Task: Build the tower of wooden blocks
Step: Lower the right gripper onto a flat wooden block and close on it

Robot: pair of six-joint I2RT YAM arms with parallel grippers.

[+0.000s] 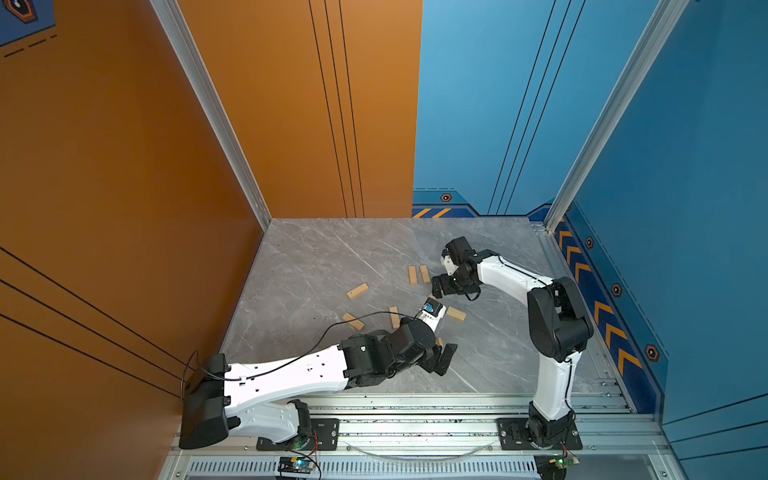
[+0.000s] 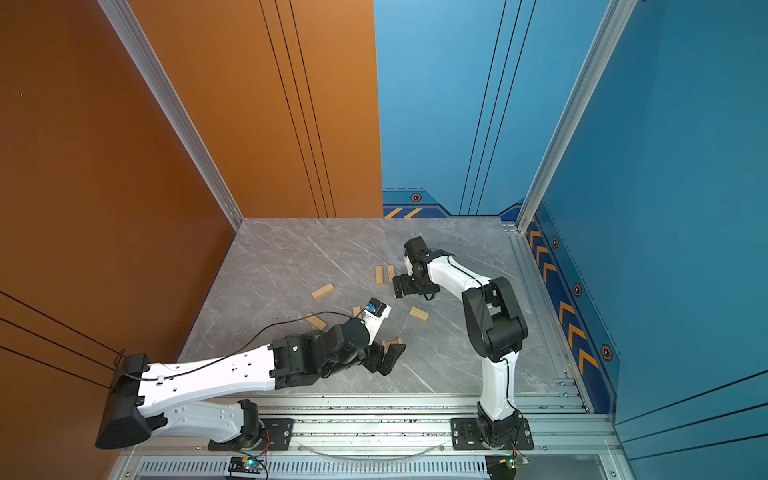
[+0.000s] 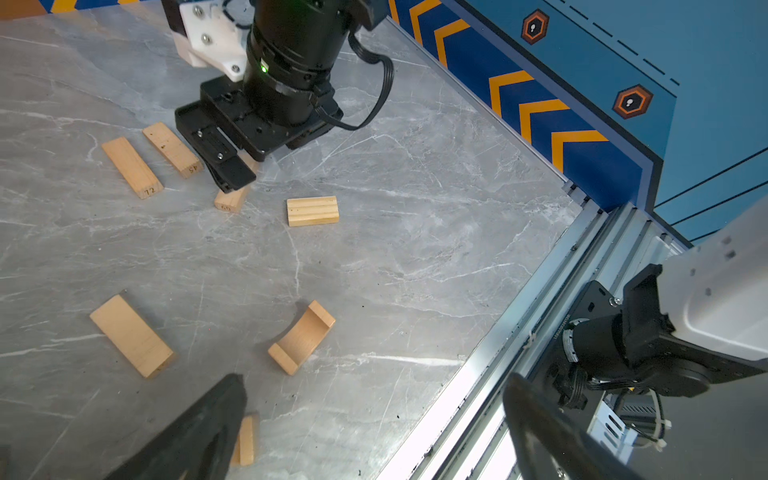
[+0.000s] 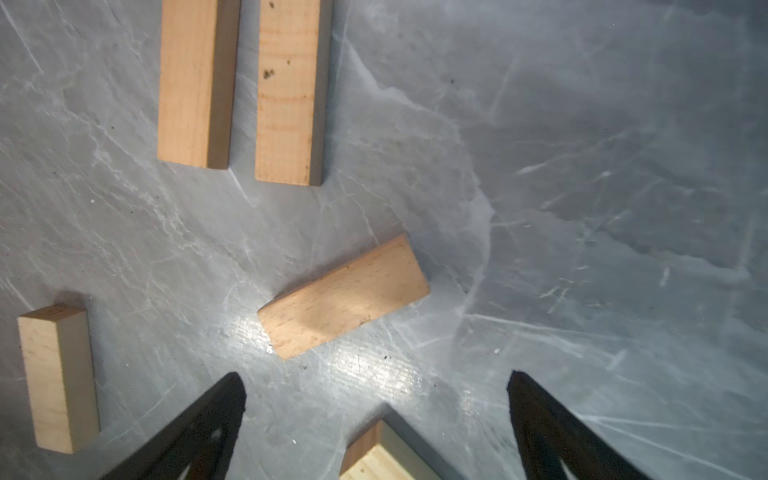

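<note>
The wood blocks are found lying singly on the grey marble tabletop, none stacked. Just beside the right gripper a pair of bars is laid side by side with a narrow gap between them. The right gripper's jaws are spread wide and nothing is pinched. A short bar lies untouched ahead of its fingertips. A grooved slab is set between the two grippers. The left gripper is likewise held spread and empty. An arch, hollow side up, and a flat block are seen just ahead of it. Another block is partly hidden by one finger.
</note>
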